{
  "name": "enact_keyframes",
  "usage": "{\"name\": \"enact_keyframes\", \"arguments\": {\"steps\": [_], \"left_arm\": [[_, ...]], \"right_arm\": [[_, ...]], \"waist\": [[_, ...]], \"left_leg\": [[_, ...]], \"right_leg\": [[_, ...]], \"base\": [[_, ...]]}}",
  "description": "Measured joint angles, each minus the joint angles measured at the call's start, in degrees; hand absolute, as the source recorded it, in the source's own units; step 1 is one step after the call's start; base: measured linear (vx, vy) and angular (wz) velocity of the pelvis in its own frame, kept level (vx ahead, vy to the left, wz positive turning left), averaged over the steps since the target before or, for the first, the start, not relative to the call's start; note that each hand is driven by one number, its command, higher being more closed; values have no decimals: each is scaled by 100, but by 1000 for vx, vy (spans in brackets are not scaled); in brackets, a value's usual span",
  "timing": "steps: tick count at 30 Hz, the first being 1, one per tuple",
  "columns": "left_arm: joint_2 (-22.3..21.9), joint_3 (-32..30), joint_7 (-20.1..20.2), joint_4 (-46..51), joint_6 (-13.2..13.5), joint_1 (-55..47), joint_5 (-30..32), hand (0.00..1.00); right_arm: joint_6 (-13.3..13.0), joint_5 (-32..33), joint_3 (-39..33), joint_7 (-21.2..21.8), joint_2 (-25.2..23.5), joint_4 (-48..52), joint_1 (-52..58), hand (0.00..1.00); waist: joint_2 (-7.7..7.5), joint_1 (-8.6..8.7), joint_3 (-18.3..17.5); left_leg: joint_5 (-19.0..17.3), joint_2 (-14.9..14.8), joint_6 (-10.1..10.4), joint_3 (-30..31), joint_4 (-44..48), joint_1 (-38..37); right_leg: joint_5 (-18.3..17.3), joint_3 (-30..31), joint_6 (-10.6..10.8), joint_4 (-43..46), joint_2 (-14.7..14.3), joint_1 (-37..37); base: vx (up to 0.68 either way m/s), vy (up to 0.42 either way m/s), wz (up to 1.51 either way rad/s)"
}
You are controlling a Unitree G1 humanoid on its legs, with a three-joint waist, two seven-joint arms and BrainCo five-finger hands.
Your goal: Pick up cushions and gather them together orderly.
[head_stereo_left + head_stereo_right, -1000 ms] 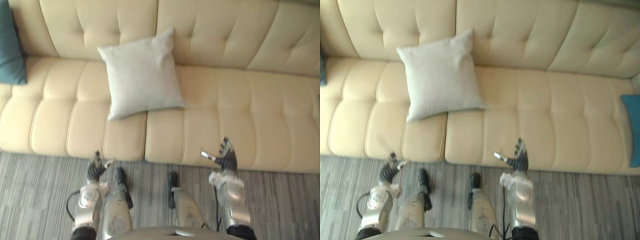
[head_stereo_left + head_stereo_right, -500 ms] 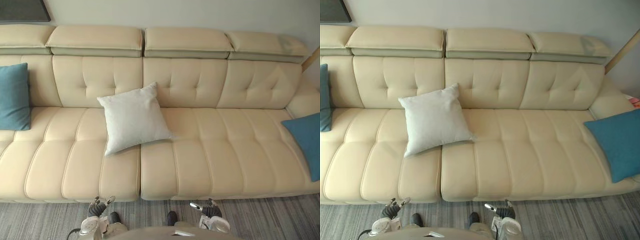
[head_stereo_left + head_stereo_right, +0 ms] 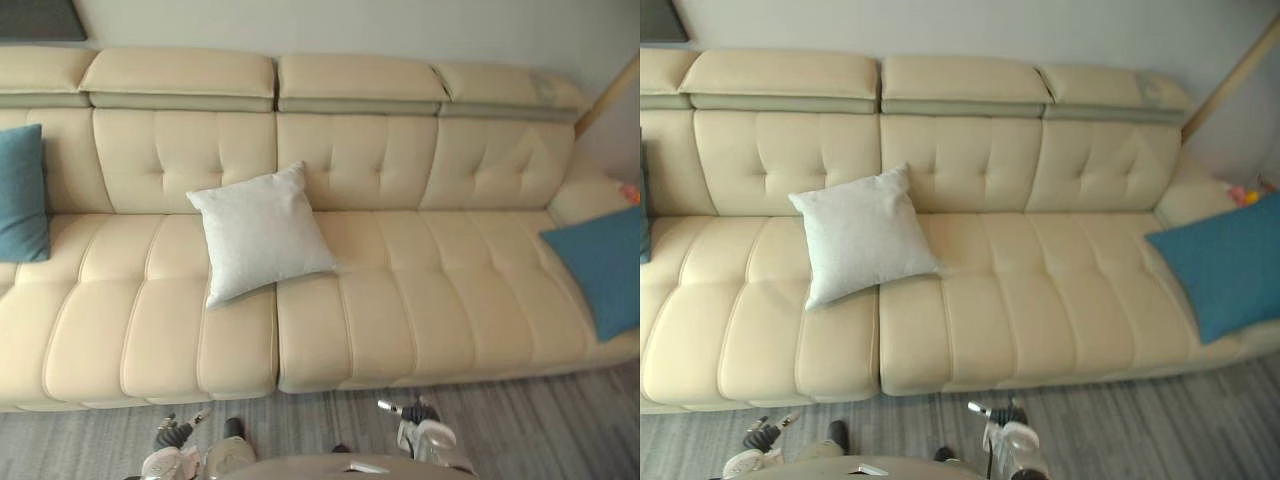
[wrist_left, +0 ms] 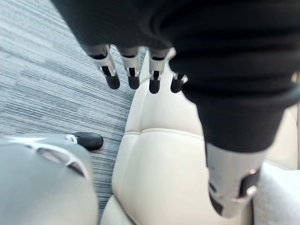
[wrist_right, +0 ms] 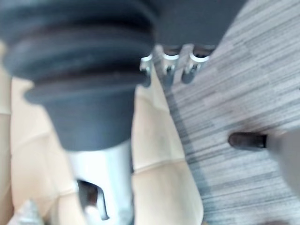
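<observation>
A white cushion [image 3: 262, 232] leans tilted against the backrest of the cream sofa [image 3: 400, 320], left of its middle. One teal cushion [image 3: 20, 195] stands at the sofa's left end. Another teal cushion [image 3: 1220, 262] leans at the right end by the armrest. My left hand [image 3: 172, 438] and right hand [image 3: 412, 422] hang low over the carpet in front of the sofa, well short of every cushion. In the left wrist view the left hand [image 4: 132, 75] has straight fingers and holds nothing. The right hand [image 5: 168, 68] is likewise open, with the seat edge [image 5: 154, 140] past it.
Grey striped carpet [image 3: 540, 420] runs along the sofa's front. A wooden pole [image 3: 1230, 75] slants against the wall at the right. Small coloured things [image 3: 1243, 192] lie beyond the right armrest. A dark frame [image 3: 40, 18] hangs on the wall at the upper left.
The camera has tilted up from the seat to take in the whole sofa, then swung slightly right. Both hands now sit lower in view and stay open. The cushions have not moved.
</observation>
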State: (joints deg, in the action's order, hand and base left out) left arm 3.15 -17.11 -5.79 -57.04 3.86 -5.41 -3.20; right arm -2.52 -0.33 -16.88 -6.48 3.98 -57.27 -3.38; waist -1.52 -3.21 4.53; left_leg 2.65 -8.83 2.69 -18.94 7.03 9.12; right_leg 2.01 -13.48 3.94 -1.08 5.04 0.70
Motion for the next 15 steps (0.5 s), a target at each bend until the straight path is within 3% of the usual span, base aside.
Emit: {"name": "enact_keyframes", "arguments": {"steps": [2, 5, 6, 8, 9, 10, 12, 15], "left_arm": [[-95, 159, -3, -1, -2, 81, 2, 0], [-111, 198, -3, 1, -3, 79, 8, 0], [-96, 202, 6, 19, -1, 78, 7, 0], [-102, 92, -1, 19, 1, 92, 10, 0], [-125, 63, -3, 15, -5, 14, 54, 0], [-129, 5, 1, -5, -17, -14, 79, 0], [-99, -31, -3, 4, -17, -42, 81, 0], [-50, -25, -1, 2, -25, -87, 86, 0]], "right_arm": [[20, -2, -2, -3, 128, -7, -25, 0], [27, -3, -5, -16, 128, -5, 73, 0], [27, -7, -13, -18, 111, -1, 171, 0], [28, -12, -18, -17, 104, 3, 263, 0], [21, -16, -20, -14, 109, 64, 333, 0], [19, -18, -37, -14, 95, 62, 359, 0], [47, -35, -20, 0, 22, 11, 546, 0], [55, -35, -73, -6, -129, 19, 772, 0]], "waist": [[172, 2, 198], [221, 29, 200], [131, 29, 200], [83, -10, 215], [159, 3, 196], [178, 33, 182], [51, 24, 144], [-46, 188, 72]], "left_leg": [[77, -65, 52, 8, -26, 9], [38, -89, 90, 46, -15, 7], [-99, 6, 185, 122, 42, 11], [-479, 142, -21, 378, 794, 50], [-1138, 178, 62, 632, 1040, -128], [-1326, 237, 151, 629, 1097, -157], [-1494, 474, 183, 711, 1022, -231], [-1500, 665, 169, 712, 784, -351]], "right_leg": [[37, 10, -41, 19, -33, 63], [-58, 62, -46, 135, -32, 171], [-84, 183, -50, 234, 76, 300], [-83, 427, -49, 354, 140, 424], [-82, 718, -44, 406, 39, 494], [-74, 966, -28, 392, 14, 508], [-24, 1345, -45, 278, 1, 565], [32, 1647, -136, 178, 15, 619]], "base": [[-226, 1, -6], [-167, 37, -16], [-77, 88, -45], [-47, 102, -82], [-60, 142, -100], [-78, 160, -110], [-68, 131, -93], [11, 119, -64]]}}
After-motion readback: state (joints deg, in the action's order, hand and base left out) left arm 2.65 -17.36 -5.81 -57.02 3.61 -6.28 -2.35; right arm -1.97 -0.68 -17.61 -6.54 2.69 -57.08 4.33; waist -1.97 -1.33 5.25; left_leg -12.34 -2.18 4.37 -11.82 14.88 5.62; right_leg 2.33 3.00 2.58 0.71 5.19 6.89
